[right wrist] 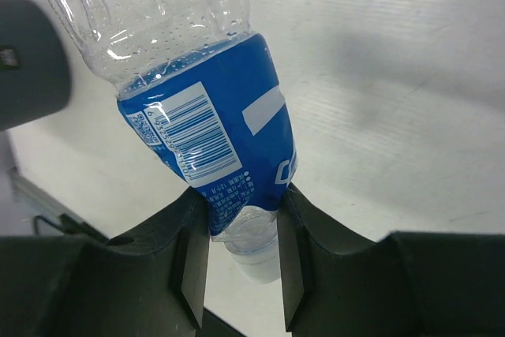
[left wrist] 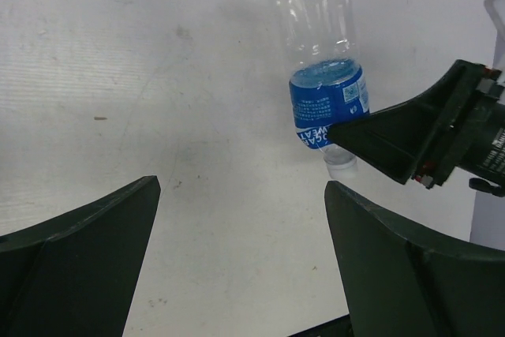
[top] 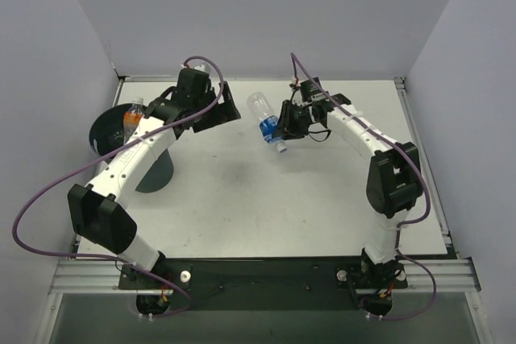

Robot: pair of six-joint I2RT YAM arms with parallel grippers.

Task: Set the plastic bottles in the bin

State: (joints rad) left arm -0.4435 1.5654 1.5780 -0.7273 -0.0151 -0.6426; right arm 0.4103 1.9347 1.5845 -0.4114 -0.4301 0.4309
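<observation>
A clear bottle with a blue label (top: 267,124) is held by my right gripper (top: 284,128), which is shut on its neck end just above the white cap. In the right wrist view the bottle (right wrist: 207,128) tilts up and away from the gripper (right wrist: 243,252), cap lowest. My left gripper (top: 226,110) is open and empty, just left of the bottle. In the left wrist view the gripper (left wrist: 242,187) faces the bottle (left wrist: 326,108). The dark bin (top: 103,133) stands at the far left, with the orange-filled bottle (top: 132,115) at its opening. No other white-and-blue-labelled bottle is in view.
The left arm (top: 133,163) crosses over the right part of the bin. Grey walls close the table at the back and sides. A metal rail (top: 266,273) runs along the near edge.
</observation>
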